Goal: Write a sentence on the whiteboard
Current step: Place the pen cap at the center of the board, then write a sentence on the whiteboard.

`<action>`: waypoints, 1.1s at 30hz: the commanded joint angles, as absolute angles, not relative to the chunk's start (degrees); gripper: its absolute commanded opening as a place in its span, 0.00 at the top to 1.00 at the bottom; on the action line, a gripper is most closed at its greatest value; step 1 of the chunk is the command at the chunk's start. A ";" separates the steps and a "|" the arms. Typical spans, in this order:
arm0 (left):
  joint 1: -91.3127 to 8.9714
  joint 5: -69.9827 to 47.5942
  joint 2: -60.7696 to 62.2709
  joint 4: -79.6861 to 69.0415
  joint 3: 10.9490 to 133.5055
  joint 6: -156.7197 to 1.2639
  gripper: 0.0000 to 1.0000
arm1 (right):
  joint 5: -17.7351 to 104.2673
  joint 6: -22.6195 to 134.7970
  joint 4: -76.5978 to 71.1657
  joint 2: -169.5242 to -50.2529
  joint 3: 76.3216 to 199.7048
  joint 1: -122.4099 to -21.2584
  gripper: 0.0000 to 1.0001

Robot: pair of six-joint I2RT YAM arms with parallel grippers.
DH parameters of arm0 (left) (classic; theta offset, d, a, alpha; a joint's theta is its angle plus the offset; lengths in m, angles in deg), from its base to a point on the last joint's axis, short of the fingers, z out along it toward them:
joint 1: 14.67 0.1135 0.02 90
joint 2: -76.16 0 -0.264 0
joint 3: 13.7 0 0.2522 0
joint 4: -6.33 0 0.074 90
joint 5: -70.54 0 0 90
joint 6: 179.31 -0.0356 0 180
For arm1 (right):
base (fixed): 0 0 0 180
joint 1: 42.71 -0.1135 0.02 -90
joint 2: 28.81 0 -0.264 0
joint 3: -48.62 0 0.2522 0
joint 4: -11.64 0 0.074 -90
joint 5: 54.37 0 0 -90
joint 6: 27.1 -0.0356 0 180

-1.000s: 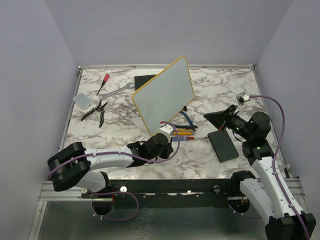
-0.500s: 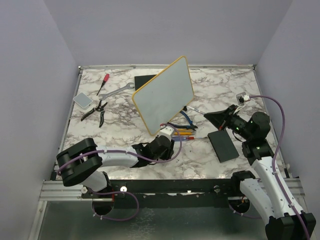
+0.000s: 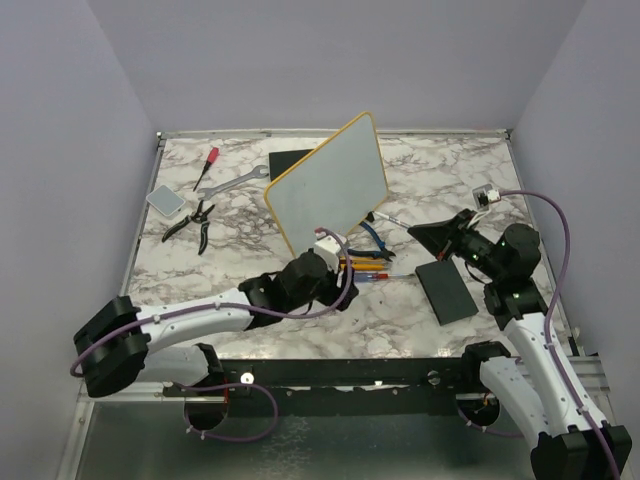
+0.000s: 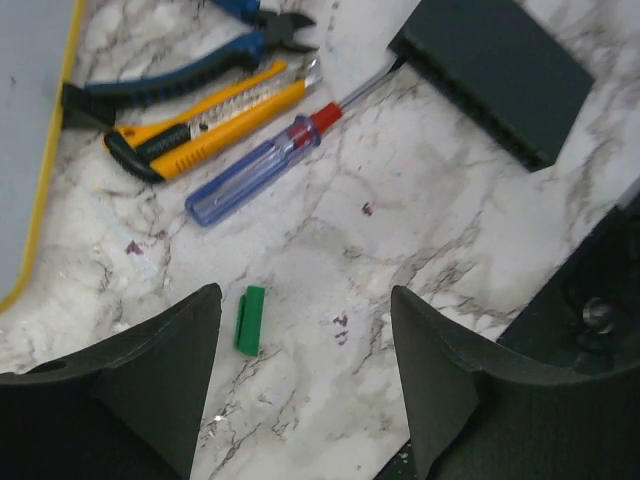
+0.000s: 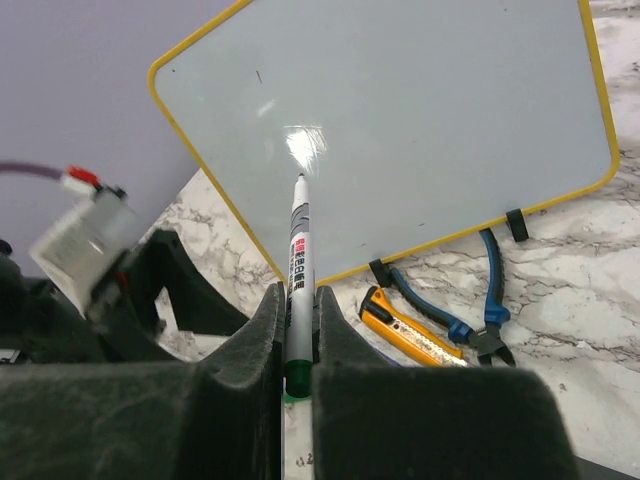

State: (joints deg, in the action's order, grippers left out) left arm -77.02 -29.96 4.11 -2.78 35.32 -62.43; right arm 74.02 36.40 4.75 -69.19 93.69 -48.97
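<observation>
Whiteboard [image 3: 328, 195]: propped on its long edge at mid-counter and tilted. The long axis was run from near-left to far-right, and the blank face was turned toward the right arm. No writing was found on it.

Marker [image 5: 298, 240]: gripped in the closed right jaws, to the right of the whiteboard. Its long axis was aimed at the whiteboard's face, tip foremost, and no contact was seen.

Left jaws: parted and empty, held just beside the whiteboard's near lower corner. A green cap [image 4: 249, 320] was noted on the counter [image 4: 400, 200] beneath them.

Judgement: the left arm was judged nearer, and the coming move was judged the left arm's, a grasp of the whiteboard.
</observation>
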 commanded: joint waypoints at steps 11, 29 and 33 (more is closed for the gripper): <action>-54.14 -8.34 10.41 -27.94 66.30 -79.23 0.31 | 71.67 37.17 3.77 -66.92 94.20 -48.77 0.99; -20.13 13.24 11.83 -21.06 64.07 -76.37 0.29 | 77.87 35.52 15.88 -74.33 96.47 -49.60 0.99; -18.06 20.94 13.18 -13.61 57.72 -73.99 0.29 | 77.76 34.21 20.49 -79.59 97.99 -51.86 0.99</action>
